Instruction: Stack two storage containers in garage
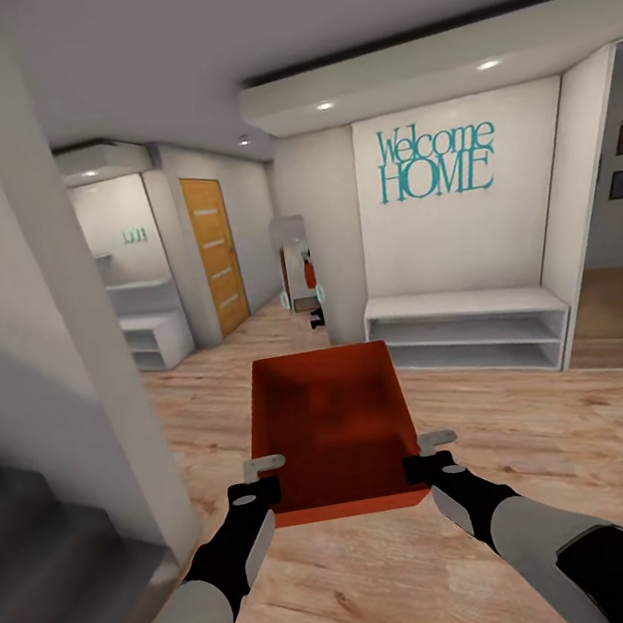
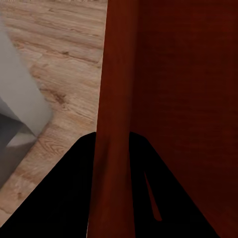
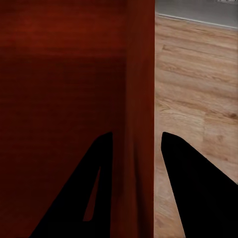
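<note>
**Two-arm carry of one storage container through the hallway**

One storage container [image 1: 336,429], open side up, held in front of the robot above the light wood floor [image 1: 539,456]; left gripper [image 1: 263,479] closed on its left wall, one finger inside and one outside; right gripper [image 1: 424,455] open astride the right wall. The welcome sign [image 1: 436,162] and white bench [image 1: 469,331] lie ahead. For a sound carry, judge: keep both wrists level and equally spaced; turn the base slowly; give the wall corner [image 1: 111,386] at left clearance.
</note>
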